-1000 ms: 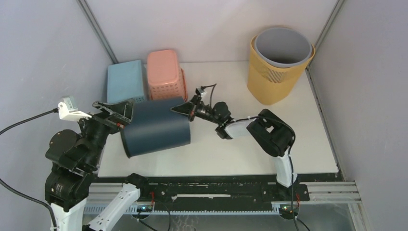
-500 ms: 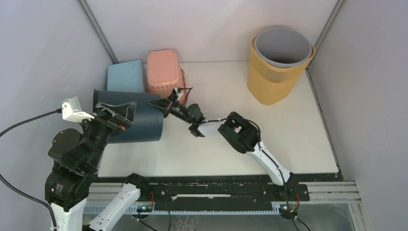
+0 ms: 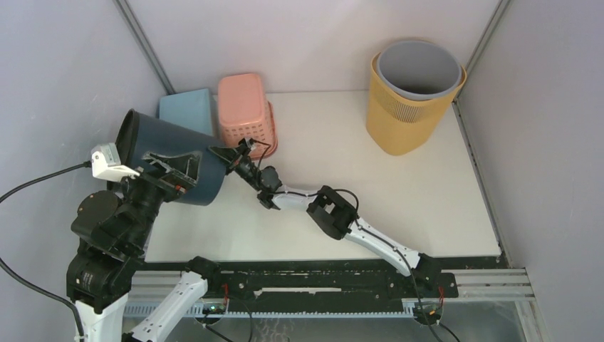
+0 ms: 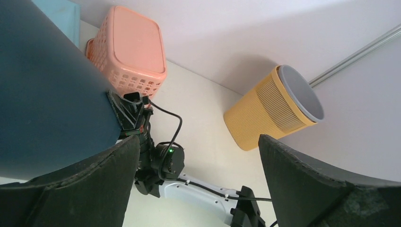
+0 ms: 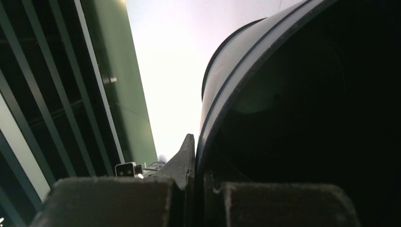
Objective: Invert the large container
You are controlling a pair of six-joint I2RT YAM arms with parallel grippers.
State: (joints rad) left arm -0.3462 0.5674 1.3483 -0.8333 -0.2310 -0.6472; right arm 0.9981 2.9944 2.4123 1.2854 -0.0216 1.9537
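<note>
Navy container [image 3: 158, 140] farther left, steeper tilt

The large container [image 3: 160, 141] is a round bin of dark blue colour with smooth, plain walls. It is at the left side of the table, lifted and tilted. Its closed bottom is raised and points to the far left, and its open mouth looks down and to the right. Whether the lowest part of the rim touches the table cannot be told. The right gripper [image 3: 226, 155] pinches the rim on the right side, one finger inside and one outside. The inside of the container looks dark.
</note>
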